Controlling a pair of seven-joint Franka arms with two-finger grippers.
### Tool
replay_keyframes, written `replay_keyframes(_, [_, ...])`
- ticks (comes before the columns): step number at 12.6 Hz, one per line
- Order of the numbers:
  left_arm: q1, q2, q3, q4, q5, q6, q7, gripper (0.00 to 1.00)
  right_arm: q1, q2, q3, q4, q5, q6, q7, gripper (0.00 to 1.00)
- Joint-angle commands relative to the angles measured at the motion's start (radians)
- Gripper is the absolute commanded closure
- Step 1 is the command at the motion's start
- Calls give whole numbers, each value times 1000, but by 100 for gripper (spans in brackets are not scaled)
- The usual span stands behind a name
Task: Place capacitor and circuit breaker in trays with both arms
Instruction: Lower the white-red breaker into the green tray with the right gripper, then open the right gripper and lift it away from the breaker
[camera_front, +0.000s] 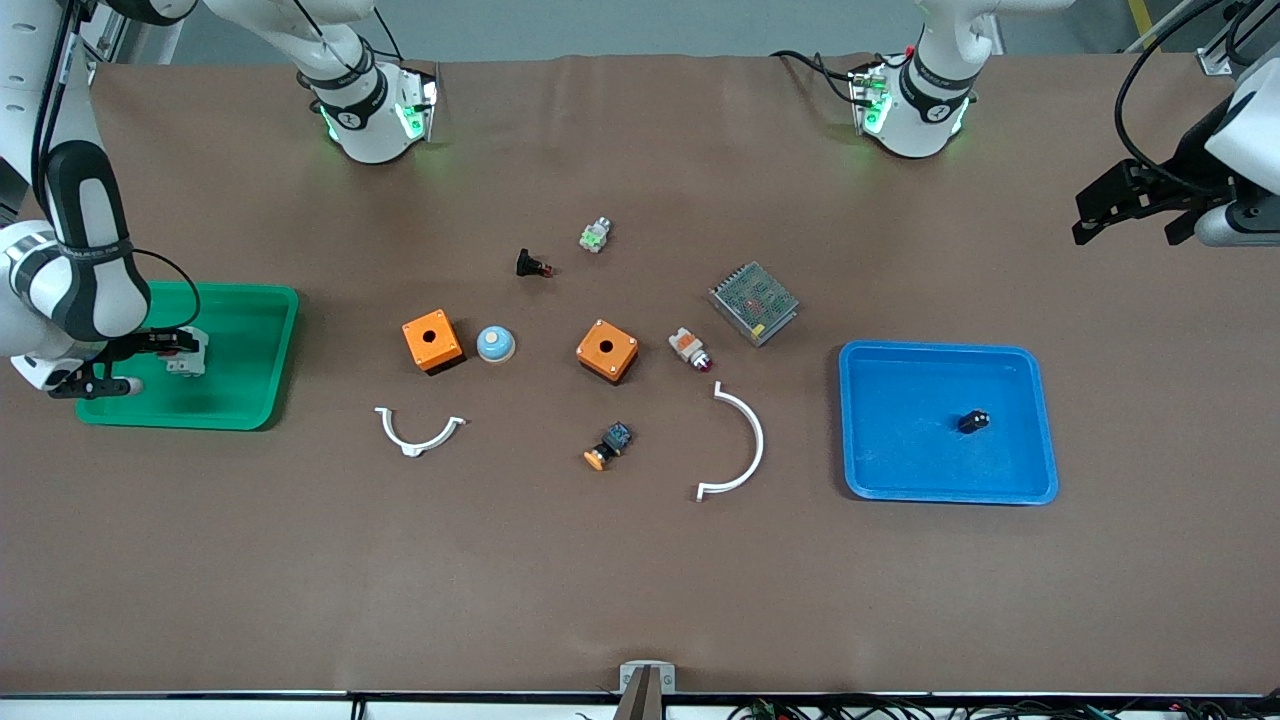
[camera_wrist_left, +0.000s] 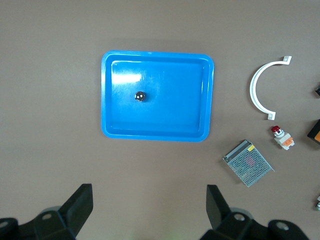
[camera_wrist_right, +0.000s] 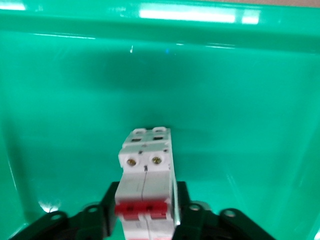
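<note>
**Desk:** Right gripper (camera_wrist_right: 146, 220) first. What did it have?

**Photographer:** It was clamped on the circuit breaker (camera_wrist_right: 146, 170), a finger on each side and the red levers facing its wrist camera. The breaker stood low inside the green tray (camera_front: 250, 340). Take the table as a dial with twelve at the robots' bases, and that tray sat at nine o'clock.

**Desk:** And across the middle?

**Photographer:** A small white curved clip (camera_front: 420, 432) lay at eight o'clock. An orange box (camera_front: 432, 340) sat at twelve o'clock from it, with a blue-and-white dome (camera_front: 495, 344) just beside the box at its three o'clock. A black push-button part (camera_front: 533, 265) and a green-and-white part (camera_front: 595, 235) lay toward twelve. A second orange box (camera_front: 607, 350) was near the centre, and the orange-capped button (camera_front: 608, 446) lay at its six o'clock. A white-and-orange part with a red tip (camera_front: 690, 348) lay at that box's three o'clock. Then came a larger white arc (camera_front: 735, 445) and a metal mesh-topped unit (camera_front: 754, 302).

**Desk:** The capacitor?

**Photographer:** The capacitor (camera_front: 973, 421) lay in the blue tray (camera_front: 900, 470) at three o'clock on the dial, just toward three o'clock of the tray's middle, touching no wall.

**Desk:** Left gripper?

**Photographer:** The left gripper (camera_front: 1135, 215) hung at two o'clock over bare table, its fingers (camera_wrist_left: 80, 200) spread wide and holding nothing.
</note>
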Motion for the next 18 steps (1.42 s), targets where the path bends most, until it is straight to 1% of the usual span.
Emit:
replay_keyframes(1, [1, 7, 6, 16, -16, -2, 11, 0, -1, -19, 1, 14, 30, -22, 7, 0])
replay_keyframes(2, [1, 8, 5, 13, -16, -2, 11, 0, -1, -23, 0, 58, 30, -75, 7, 0])
replay_keyframes(3, [-1, 8, 5, 13, -16, -4, 11, 0, 9, -25, 1, 131, 30, -150, 14, 0])
replay_keyframes(6, [1, 2, 6, 13, -5, -8, 8, 0, 73, -20, 0, 387, 18, -377, 122, 0])
replay_keyframes(7, [1, 2, 8, 13, -4, -8, 0, 0, 88, -20, 1, 435, 18, -401, 123, 0])
replay_keyframes(9, [1, -2, 8, 9, 7, -10, -7, 0, 134, -23, 1, 498, 27, -403, 128, 0])
replay_keyframes(11, [1, -4, 2, 9, 27, -10, -13, 0, 197, -23, 4, 596, 32, -404, 183, 0])
replay_keyframes(12, [1, -4, 2, 9, 27, -11, -18, 0, 222, -25, 9, 638, 53, -413, 212, 0])
replay_keyframes(14, [1, -8, 2, 7, 28, -19, -24, 0, 269, -26, 6, 728, 137, -473, 269, 0])
replay_keyframes(15, [1, -10, 2, 1, 28, -21, -27, 0, 275, -26, 10, 759, 139, -493, 312, 0])
replay_keyframes(16, [1, -16, 2, -1, 36, -21, -27, 0, 317, -43, 13, 761, 130, -505, 394, 0])
replay_keyframes(17, [-1, -18, 0, -2, 57, -22, -27, 0, 322, -84, 33, 761, 115, -539, 486, 0])
replay_keyframes(18, [-1, -21, -1, -2, 62, -28, -27, 0, 300, -101, 103, 767, 40, -582, 537, 0])
